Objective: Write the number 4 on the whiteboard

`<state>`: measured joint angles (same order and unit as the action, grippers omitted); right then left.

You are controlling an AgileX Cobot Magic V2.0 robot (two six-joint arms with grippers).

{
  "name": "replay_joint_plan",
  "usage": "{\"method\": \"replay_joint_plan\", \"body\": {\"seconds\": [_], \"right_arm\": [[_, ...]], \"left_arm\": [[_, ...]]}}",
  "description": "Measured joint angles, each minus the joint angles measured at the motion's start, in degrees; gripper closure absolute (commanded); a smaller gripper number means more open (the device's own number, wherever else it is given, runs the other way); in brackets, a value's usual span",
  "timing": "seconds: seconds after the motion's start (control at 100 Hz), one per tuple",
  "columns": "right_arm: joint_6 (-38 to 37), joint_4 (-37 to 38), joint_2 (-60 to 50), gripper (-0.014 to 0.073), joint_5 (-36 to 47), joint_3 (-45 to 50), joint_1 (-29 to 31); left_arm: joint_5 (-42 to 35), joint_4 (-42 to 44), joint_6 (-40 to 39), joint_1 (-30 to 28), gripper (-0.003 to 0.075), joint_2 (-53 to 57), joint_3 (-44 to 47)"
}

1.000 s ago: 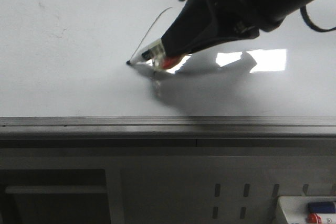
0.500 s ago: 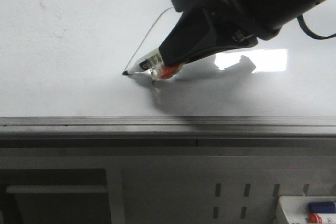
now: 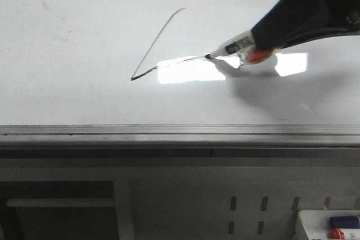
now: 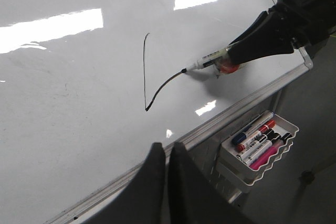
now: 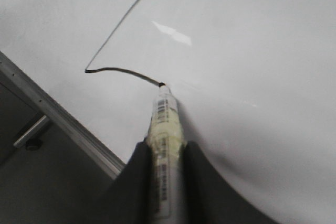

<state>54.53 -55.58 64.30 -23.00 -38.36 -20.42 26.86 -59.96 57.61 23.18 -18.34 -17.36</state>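
Observation:
The whiteboard (image 3: 73, 82) fills the view, glossy white. On it are thin black lines of the number 4 (image 3: 154, 40): a long diagonal and a wavy crossbar running right from its lower end. No vertical stroke shows. My right gripper (image 3: 257, 39) is shut on a marker (image 3: 233, 46) whose tip touches the board at the crossbar's right end. The lines (image 5: 123, 22), marker (image 5: 165, 119) and right gripper (image 5: 167, 148) show in the right wrist view. My left gripper (image 4: 166, 146) is shut and empty, off the board's lower edge, away from the lines (image 4: 144, 72).
A grey metal rail (image 3: 169, 133) runs along the board's near edge. A white tray (image 4: 260, 145) with several markers hangs below it at the right. Bright rectangular light glare (image 3: 188, 72) lies under the crossbar.
My right gripper finished the diagonal down to the left, then moved right with the marker, drawing the crossbar from the diagonal's lower end. Its shadow moved right too, uncovering the glare.

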Motion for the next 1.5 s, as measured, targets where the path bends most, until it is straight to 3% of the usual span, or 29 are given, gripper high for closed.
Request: {"method": "replay_joint_plan", "body": {"seconds": [0.33,0.51,0.65,1.12,1.5], "right_arm": [[-0.07,-0.48,-2.22,0.0637,-3.30,0.27,3.48],[-0.07,-0.62,-5.41,0.0637,-9.53,-5.02,3.21],[-0.07,-1.43,-6.91,0.0637,-9.50,-10.57,1.81],[-0.07,-0.56,7.28,0.0637,-7.60,-15.10,1.81],[-0.07,-0.45,8.02,0.0637,-7.60,-15.23,1.81]], "left_arm": [[0.00,0.00,0.00,0.00,0.0741,0.00,0.00],[-0.12,0.00,0.00,0.00,0.0741,0.00,0.00],[-0.32,0.00,0.00,0.00,0.0741,0.00,0.00],[-0.68,0.00,0.00,0.00,0.0741,0.00,0.00],[-1.39,-0.07,0.00,0.00,0.0741,0.00,0.00]]}}
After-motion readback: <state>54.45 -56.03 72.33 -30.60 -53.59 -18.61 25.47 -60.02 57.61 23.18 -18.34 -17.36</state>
